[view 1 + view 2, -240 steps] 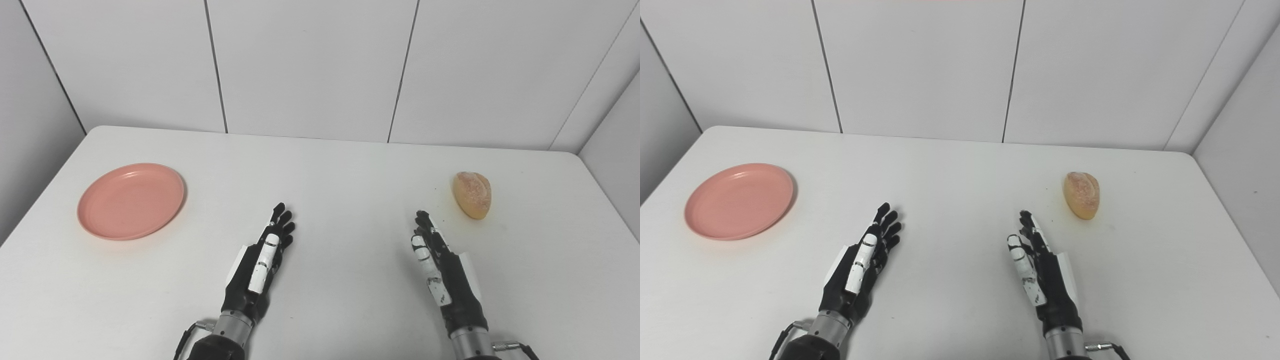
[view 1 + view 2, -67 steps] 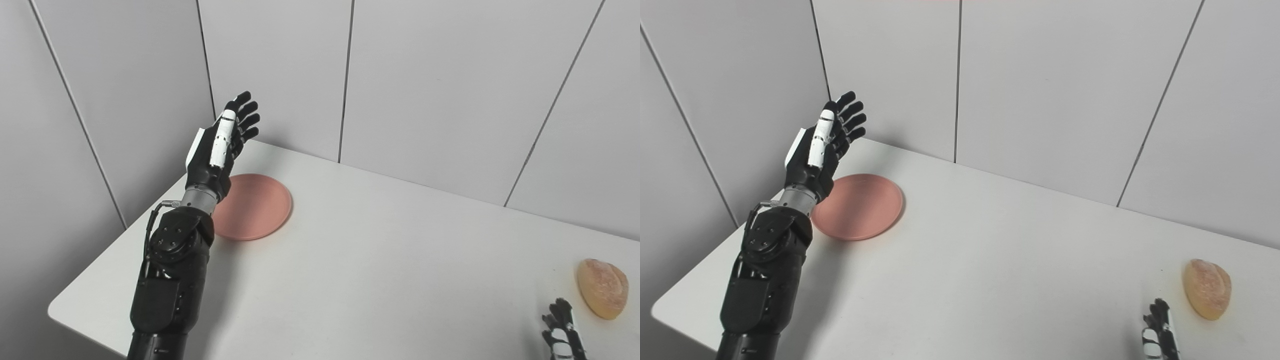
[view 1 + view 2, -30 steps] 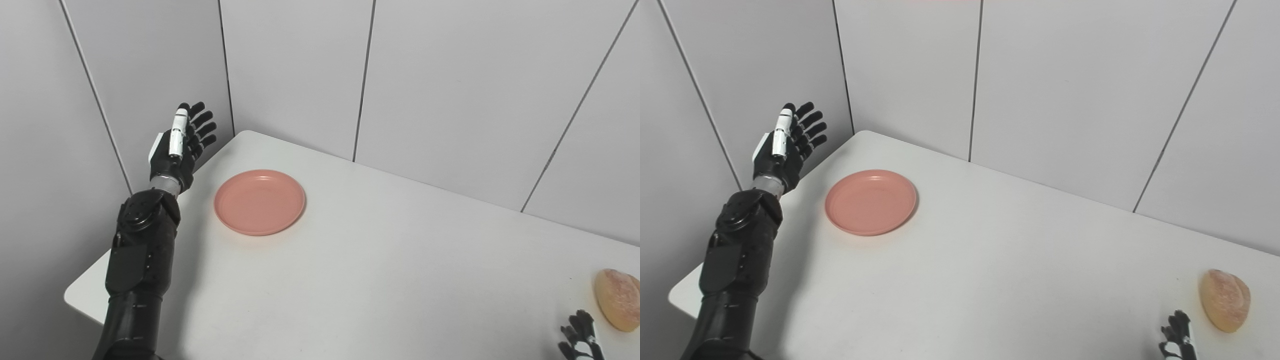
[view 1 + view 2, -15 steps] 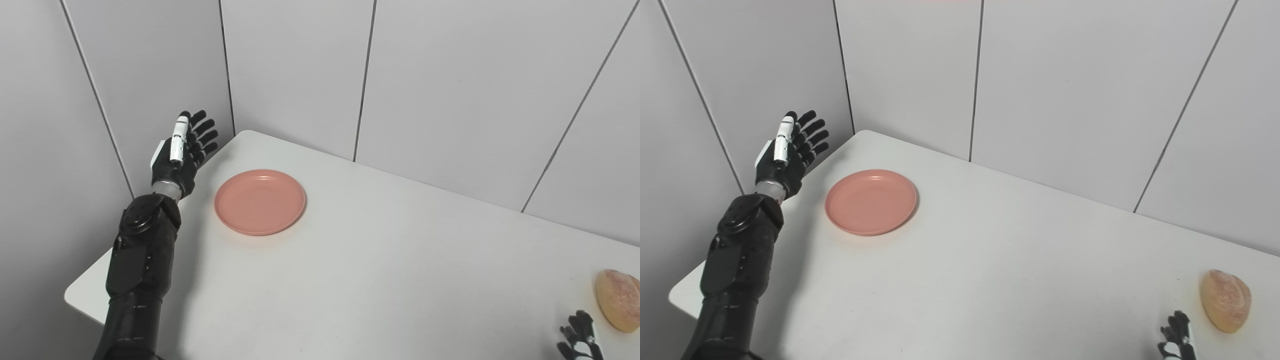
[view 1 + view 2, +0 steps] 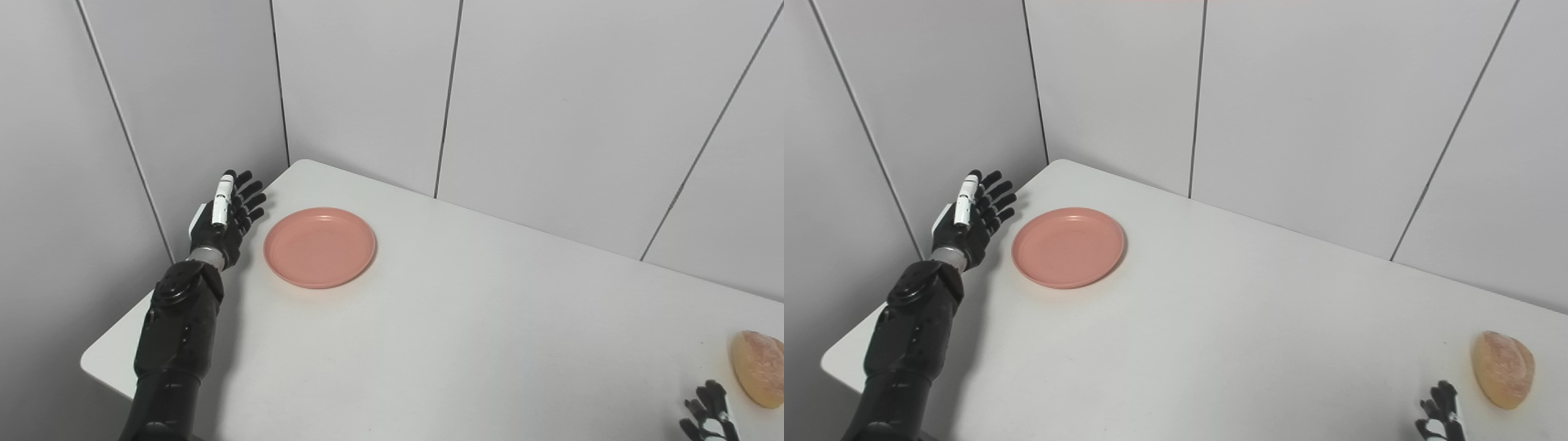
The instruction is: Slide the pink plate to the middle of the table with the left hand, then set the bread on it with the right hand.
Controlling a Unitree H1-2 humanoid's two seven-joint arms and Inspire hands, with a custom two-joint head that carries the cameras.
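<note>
Two black robot hands are showing over a white rectangular table (image 5: 465,343). The left hand (image 5: 223,217) is hovering at the table's far left edge, just beside the round pink plastic plate (image 5: 320,246) but not touching it, with its fingers (image 5: 250,199) spread wide and holding nothing. That plate is lying flat near the far left corner, well apart from the table's middle. An oval golden-brown bread roll (image 5: 1502,369) is lying at the near right of the table, far from the plate. The right hand (image 5: 1440,419) is peeking in at the bottom edge just left of the bread, not touching it; only its fingertips are showing, slightly parted, so I cannot tell how wide it is. Grey panelled walls (image 5: 551,110) are standing behind the table.
</note>
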